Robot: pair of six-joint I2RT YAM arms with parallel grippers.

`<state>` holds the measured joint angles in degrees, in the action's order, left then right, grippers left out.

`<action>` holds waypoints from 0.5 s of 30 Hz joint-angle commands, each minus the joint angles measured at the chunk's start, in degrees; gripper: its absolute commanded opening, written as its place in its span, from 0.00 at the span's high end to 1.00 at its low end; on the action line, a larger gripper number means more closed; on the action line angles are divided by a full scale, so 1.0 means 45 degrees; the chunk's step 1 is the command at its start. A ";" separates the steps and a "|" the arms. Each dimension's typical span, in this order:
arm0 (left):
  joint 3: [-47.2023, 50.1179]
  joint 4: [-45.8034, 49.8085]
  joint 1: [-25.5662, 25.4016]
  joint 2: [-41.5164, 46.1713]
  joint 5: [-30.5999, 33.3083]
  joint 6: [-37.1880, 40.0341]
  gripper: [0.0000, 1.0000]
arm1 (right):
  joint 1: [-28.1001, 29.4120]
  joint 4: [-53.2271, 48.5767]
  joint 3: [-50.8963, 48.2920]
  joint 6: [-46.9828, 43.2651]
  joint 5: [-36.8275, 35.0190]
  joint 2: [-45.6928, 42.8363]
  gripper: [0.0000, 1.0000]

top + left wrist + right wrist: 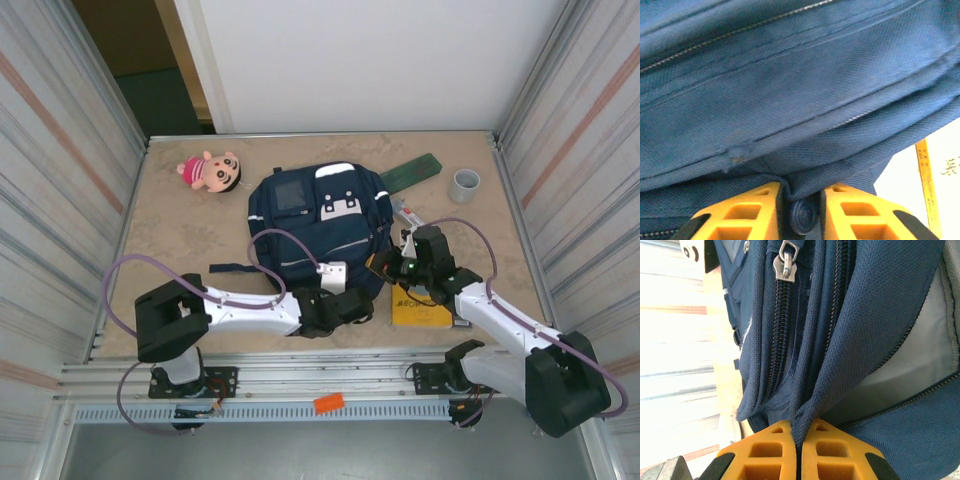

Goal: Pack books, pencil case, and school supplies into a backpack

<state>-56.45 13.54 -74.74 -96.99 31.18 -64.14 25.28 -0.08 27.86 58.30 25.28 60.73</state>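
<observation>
The backpack [320, 225] lies flat mid-bench [180, 240], its near edge gathered by both arms. The left jaws are narrowed on a fold of its navy fabric [790, 100]. The right jaws are pinched tight on the lip of a zipped opening [875, 300], pale lining showing beside it. The yellow book [420, 308] lies just right of the pack's near corner, under the right arm [490, 305], the nearer one. The green pencil case [410, 172] lies slantwise by the far right corner, well off from either jaws. Whichever arm fetches must first let go.
</observation>
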 commanded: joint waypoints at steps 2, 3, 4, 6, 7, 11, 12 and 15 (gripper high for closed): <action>0.0594 -0.1013 -0.0002 0.0474 0.0201 -0.0247 0.94 | 0.0056 -0.0207 0.0357 -0.0247 0.0437 -0.0223 1.00; 0.0835 -0.1404 -0.0012 0.0605 0.0166 -0.0165 0.98 | -0.0023 -0.0339 0.0357 -0.0291 0.0430 -0.0240 1.00; 0.1132 -0.1956 -0.0010 0.0754 0.0113 0.0015 1.00 | -0.0152 -0.0471 0.0334 -0.0380 0.0398 -0.0244 0.92; 0.1567 -0.2835 -0.0012 0.0908 -0.0073 0.0375 1.00 | -0.0272 -0.0812 0.0189 -0.0495 0.0286 -0.0222 0.68; 0.1712 -0.3129 -0.0031 0.0966 -0.0157 0.0527 1.00 | -0.0322 -0.0767 -0.0012 -0.0416 0.0357 -0.0162 0.57; 0.1974 -0.3865 -0.0050 0.0960 -0.0398 0.1120 1.00 | -0.0071 0.0681 -0.0839 0.0504 0.0670 0.0231 0.44; 0.2018 -0.4004 -0.0066 0.0977 -0.0432 0.1233 1.00 | 0.0028 0.0977 -0.0913 0.0627 0.0682 0.0381 0.43; 0.2123 -0.4181 -0.0143 0.1081 -0.0430 0.1555 1.00 | 0.0341 0.1487 -0.0746 0.0752 0.0623 0.0867 0.42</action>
<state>-47.64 -1.58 -74.74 -94.17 29.58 -59.79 25.74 2.26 24.18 59.83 27.05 63.35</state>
